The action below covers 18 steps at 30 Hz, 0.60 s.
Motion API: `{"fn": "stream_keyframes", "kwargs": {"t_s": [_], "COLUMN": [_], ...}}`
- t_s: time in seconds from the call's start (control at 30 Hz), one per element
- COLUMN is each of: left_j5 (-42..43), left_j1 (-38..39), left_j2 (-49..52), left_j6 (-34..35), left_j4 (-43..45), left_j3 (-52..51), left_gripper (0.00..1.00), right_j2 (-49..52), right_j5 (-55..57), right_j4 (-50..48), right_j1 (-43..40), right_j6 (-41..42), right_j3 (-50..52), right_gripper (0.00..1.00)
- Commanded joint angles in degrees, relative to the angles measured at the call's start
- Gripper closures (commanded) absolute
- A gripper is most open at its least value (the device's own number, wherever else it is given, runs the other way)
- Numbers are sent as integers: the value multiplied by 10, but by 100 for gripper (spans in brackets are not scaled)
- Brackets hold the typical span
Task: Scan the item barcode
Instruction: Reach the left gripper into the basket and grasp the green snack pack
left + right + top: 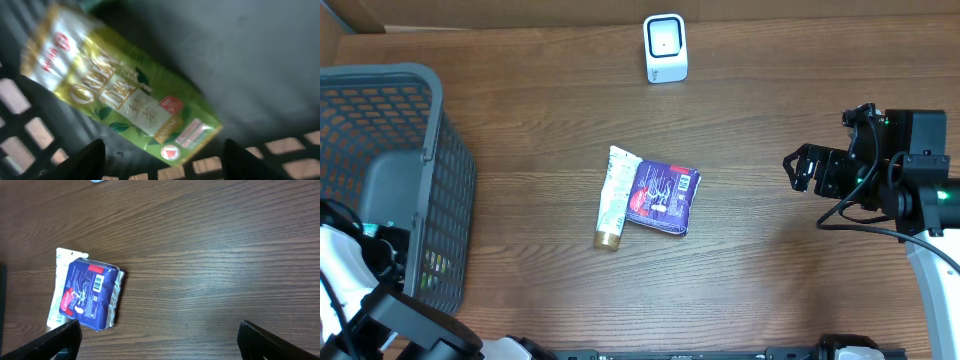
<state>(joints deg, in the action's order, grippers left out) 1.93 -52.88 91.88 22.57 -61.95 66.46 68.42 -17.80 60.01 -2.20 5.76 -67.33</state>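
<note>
- the left gripper point(165, 161) is hanging open over a tea packet point(120, 95) in the basket point(265, 50).
- the right gripper point(160, 340) is hanging open near a purple pouch point(90, 294).

Dark wood-grain table point(540, 100); even light; tan strip point(520, 10) beyond far edge

Looks like a mock shop checkout set up in a robotics lab, honestly. There's a small white barcode scanner point(665, 47) at the far edge of a wood-grain table point(790, 290). A grey plastic shopping basket point(455, 190) sits at the left edge with a green tea packet point(125, 95) in it, and a tube point(612, 200) and purple packet point(663, 196) lie mid-table. The robot arm point(905, 175) at the right edge gives away the lab part.
</note>
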Motion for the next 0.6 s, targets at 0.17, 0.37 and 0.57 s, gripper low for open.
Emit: {"fn": "stream_keyframes", "kwargs": {"t_s": [0.17,0.37,0.57], "left_j5": [-24,-23,-23], "left_j1": [1,1,1], "left_j2": [-9,-9,-9], "left_j6": [35,47,47], "left_j4": [94,166,194], "left_j3": [-109,-146,-146], "left_gripper": [0,0,8], "right_j2": [-1,-1,-1], "right_j5": [-3,-3,-3], "right_j4": [2,4,4], "right_j1": [2,2,2], "right_j6": [-2,-2,-2], "right_j3": [-13,-13,-13], "right_gripper": [0,0,0]}}
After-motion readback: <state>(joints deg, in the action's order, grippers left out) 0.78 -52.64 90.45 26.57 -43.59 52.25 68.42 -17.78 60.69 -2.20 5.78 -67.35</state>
